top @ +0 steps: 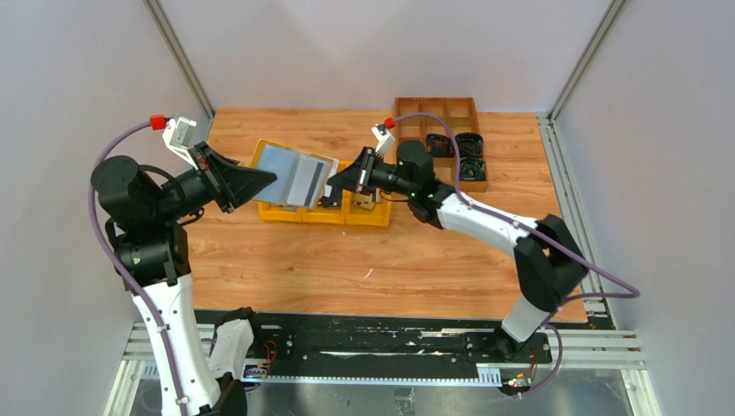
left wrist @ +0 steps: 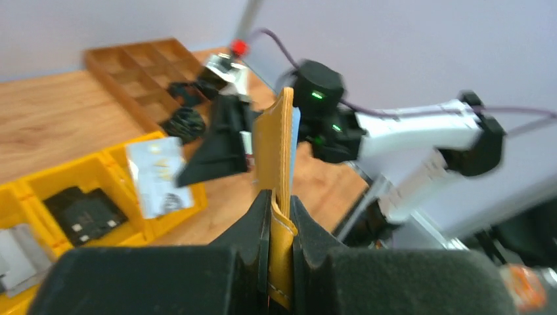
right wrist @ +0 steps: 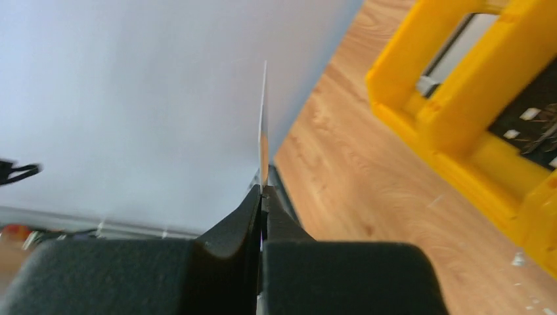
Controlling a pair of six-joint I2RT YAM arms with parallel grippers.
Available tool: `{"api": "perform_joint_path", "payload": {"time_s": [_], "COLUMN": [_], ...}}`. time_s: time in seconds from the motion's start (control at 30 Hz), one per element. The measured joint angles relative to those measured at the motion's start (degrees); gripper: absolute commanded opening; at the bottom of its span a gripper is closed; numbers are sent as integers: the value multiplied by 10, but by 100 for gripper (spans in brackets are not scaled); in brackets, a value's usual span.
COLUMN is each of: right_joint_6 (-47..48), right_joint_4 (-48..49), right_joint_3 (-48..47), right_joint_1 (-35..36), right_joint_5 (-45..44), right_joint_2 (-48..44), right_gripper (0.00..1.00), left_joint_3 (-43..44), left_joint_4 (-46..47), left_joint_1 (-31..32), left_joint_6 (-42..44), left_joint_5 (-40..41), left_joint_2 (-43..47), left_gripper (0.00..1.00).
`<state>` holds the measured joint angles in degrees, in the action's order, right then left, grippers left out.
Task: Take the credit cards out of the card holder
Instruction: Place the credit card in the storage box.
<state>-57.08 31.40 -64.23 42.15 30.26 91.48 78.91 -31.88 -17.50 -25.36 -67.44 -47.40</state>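
While the left gripper [top: 241,184] clamps one end of the card holder [top: 279,166] to steady it in the air, we see the right gripper [top: 336,179] pinching one end of a silver-grey credit card [top: 316,179]. Its fingers are shut tight on the thin edge, as the right wrist view confirms. The card is fully out of the holder. Both arms meet above the yellow bins [top: 295,214], toward the far edge of the desk [top: 347,269] and left of its middle, well apart from the wooden tray [top: 438,108] at the far right corner. Facing each other along one line, the arms have drawn the card out of its slot. A dark stripe [top: 302,180] crosses the holder. We read no brand or lettering on the card, and the holder's mouth is too blurred for us to tell whether more cards sit inside.
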Motion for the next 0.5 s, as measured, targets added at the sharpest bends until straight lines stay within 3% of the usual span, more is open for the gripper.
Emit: {"api": "perform_joint_path", "payload": {"time_s": [0.1,0.17,0.5], "right_joint_6": [30,43,61], "right_joint_4": [-44,-70,-136], "right_joint_3": [-60,-111,-349], "right_joint_1": [10,21,55], "right_joint_5": [-30,-44,-89], "right_joint_2": [69,120,368], "right_gripper": [0,0,0], "left_joint_3": [-55,-58,5], "left_joint_4": [111,130,55], "left_joint_1": [0,0,0], "left_joint_6": [-104,-128,-63], "left_joint_5": [-68,-99,-186], "left_joint_2": [3,0,15], "left_gripper": [0,0,0]}}
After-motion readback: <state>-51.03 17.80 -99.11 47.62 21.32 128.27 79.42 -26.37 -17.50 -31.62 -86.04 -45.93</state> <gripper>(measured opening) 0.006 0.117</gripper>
